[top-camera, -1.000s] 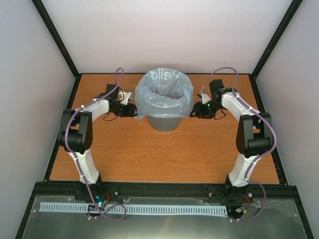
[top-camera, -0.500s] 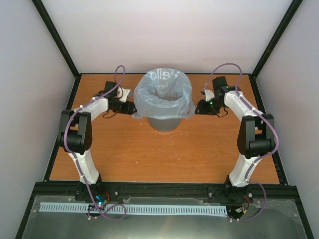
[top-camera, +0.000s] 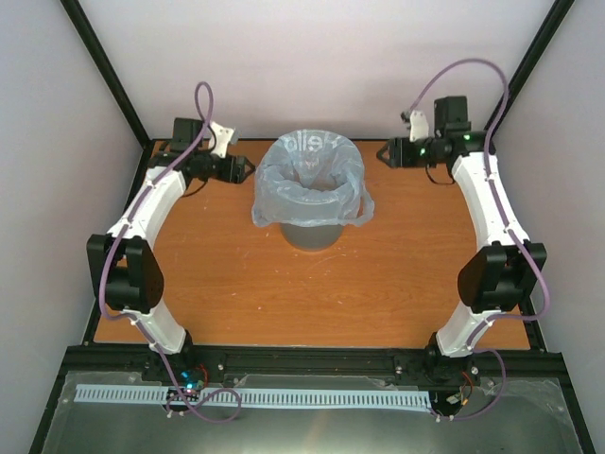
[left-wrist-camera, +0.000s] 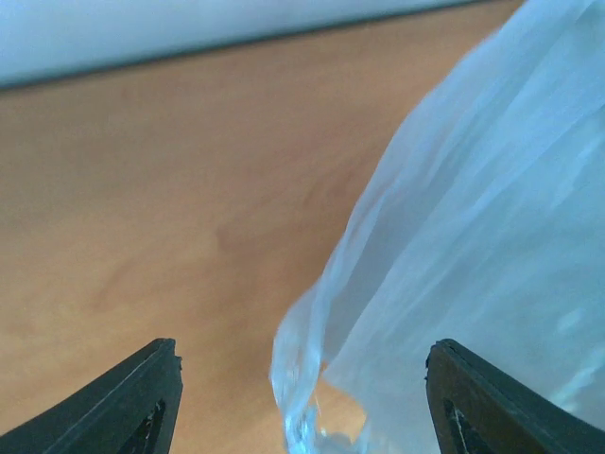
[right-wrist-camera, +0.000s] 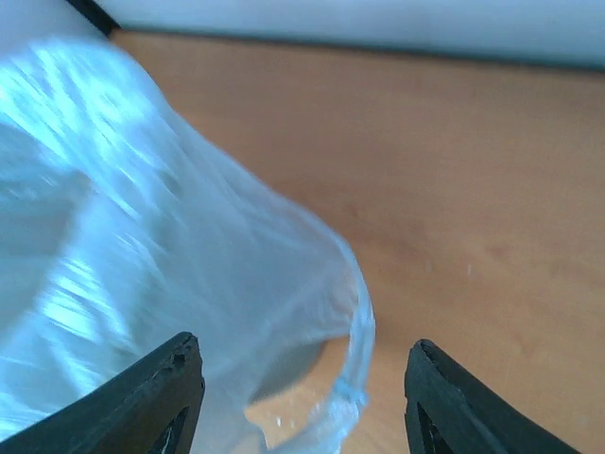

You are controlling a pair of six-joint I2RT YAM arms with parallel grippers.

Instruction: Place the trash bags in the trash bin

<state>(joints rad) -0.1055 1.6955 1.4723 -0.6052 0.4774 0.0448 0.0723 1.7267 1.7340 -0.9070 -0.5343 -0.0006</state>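
A round translucent grey plastic trash bin (top-camera: 312,235) stands upright toward the far middle of an orange-brown wooden table (top-camera: 236,284). A thin pale-blue translucent plastic trash bag (top-camera: 310,180) lines its mouth, the top folded outward and draped over the rim in a crumpled skirt. The left gripper (top-camera: 248,170) hangs just beside the bag's left edge and points toward it. Its black fingers (left-wrist-camera: 142,402) stand wide apart in the left wrist view, with nothing held between them. The right gripper (top-camera: 382,154) hovers near the bag's far right side, a little apart from the plastic, with its own fingers (right-wrist-camera: 170,392) likewise spread and empty. In both wrist views the bag's loose folded edge hangs just ahead of the fingertips, above bare tabletop.
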